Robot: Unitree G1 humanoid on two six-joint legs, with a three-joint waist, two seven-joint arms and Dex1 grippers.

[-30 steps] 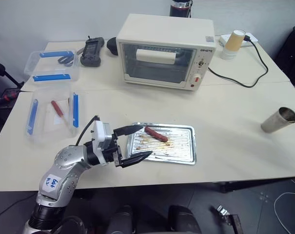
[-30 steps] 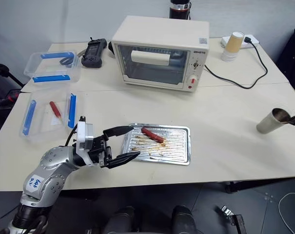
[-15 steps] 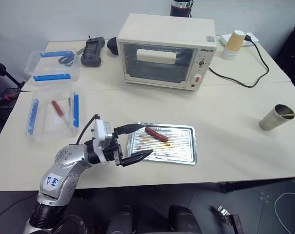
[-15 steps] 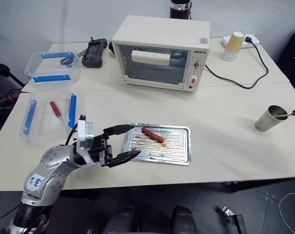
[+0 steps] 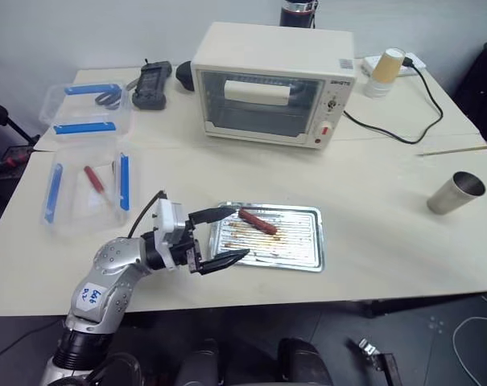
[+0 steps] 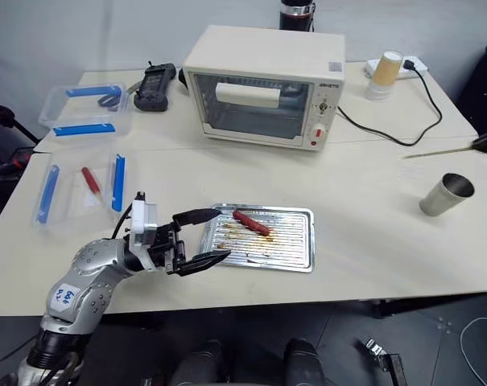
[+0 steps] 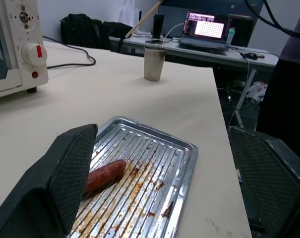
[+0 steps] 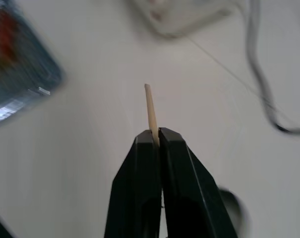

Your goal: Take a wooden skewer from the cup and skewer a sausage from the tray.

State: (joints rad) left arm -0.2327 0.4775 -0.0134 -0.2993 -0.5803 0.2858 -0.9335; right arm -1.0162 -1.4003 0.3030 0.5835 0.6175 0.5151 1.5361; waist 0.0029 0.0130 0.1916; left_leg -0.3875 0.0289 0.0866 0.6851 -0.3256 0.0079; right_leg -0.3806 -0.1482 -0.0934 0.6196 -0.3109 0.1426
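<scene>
Your right gripper [image 8: 156, 133] is pinching the wooden skewer [image 6: 436, 150], held in the air above the cup [image 6: 441, 195]. Your left gripper [image 5: 219, 237] is spread wide at the tray's [image 5: 306, 256] left edge; the sausage [image 5: 257, 221] lies in the tray.

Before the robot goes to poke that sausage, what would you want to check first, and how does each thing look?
1. Skewer held: ok. The right gripper is shut on the wooden skewer, whose end sticks out past the fingertips.
2. Skewer out of the cup: ok. The wooden skewer is in the air, apart from the cup, which stands upright.
3. Sausage in place: ok. The sausage lies on the tray, nothing covering it.
4. Helping hand ready: ok. The left gripper is open at the tray's left edge, one finger near the sausage.
5. Tray held steady: not ok. Nothing grips it.
6. Which end of the skewer is pointed: cannot tell.
</scene>
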